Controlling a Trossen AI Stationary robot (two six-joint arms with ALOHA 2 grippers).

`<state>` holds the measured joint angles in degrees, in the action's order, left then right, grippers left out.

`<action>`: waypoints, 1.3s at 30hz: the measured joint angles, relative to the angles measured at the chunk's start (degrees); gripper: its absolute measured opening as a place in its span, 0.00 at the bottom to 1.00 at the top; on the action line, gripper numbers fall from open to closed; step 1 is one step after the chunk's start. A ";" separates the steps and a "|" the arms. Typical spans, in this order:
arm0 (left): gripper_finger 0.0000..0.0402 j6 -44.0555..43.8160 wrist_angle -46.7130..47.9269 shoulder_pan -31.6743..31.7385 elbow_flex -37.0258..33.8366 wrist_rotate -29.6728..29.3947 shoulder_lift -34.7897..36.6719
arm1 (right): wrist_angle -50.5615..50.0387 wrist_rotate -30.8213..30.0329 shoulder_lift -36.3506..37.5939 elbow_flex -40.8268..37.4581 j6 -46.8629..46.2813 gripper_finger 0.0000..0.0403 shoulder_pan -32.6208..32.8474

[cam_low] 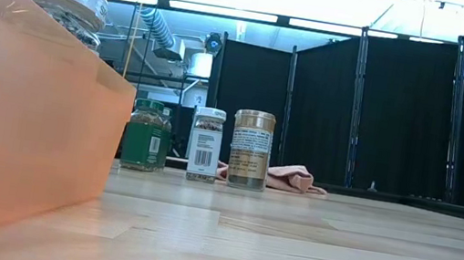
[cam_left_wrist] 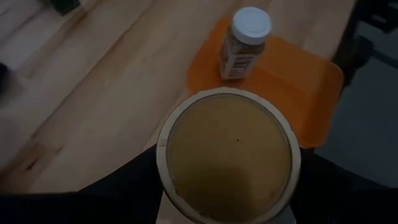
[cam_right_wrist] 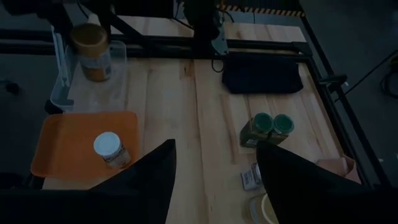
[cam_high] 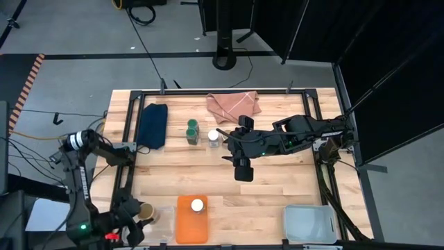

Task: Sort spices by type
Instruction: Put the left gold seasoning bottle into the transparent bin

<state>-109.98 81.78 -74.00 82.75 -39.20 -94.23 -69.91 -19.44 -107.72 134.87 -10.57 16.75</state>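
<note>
My left gripper (cam_high: 142, 214) is at the table's near left corner, shut on a tan-lidded spice jar (cam_left_wrist: 227, 152) that sits over a small clear tray (cam_right_wrist: 62, 74). A white-lidded jar (cam_high: 198, 205) stands on the orange tray (cam_high: 187, 226). Two green-lidded jars (cam_high: 192, 132) and another white-lidded jar (cam_high: 214, 137) stand in a row at the far middle. A second tan-lidded jar (cam_low: 250, 148) stands beside them, under my right arm. My right gripper (cam_right_wrist: 214, 180) hangs open above the table's middle and holds nothing. My left gripper has the tan-lidded jar between its two fingers (cam_left_wrist: 124, 190), one on each side of the body just below the lid (cam_left_wrist: 163, 186). The fingers slant down from the table's left. The jar is upright (cam_right_wrist: 92, 50) over the clear tray. I cannot tell whether its base rests there.
A dark blue cloth (cam_high: 152, 125) lies at the far left and a pink folded cloth (cam_high: 234, 104) at the far middle. A clear bin (cam_high: 310, 222) stands at the near right. Bare wood lies between the jar row and the orange tray.
</note>
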 joint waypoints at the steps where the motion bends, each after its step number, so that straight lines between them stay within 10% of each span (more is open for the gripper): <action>1: 0.67 -1.43 -0.06 0.00 -0.58 -0.07 -0.16 | 0.00 0.00 0.00 0.00 0.00 0.57 0.00; 22: 0.67 -2.45 -10.37 4.20 -8.07 -2.24 -0.34 | -0.70 0.02 0.00 0.00 0.52 0.57 -0.02; 39: 0.66 -10.58 -7.59 3.14 -8.10 8.70 -0.21 | -0.70 0.02 0.00 0.00 1.75 0.57 -0.13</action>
<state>-120.56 74.19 -70.86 74.65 -30.50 -94.44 -70.61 -19.42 -107.72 134.87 -8.82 16.62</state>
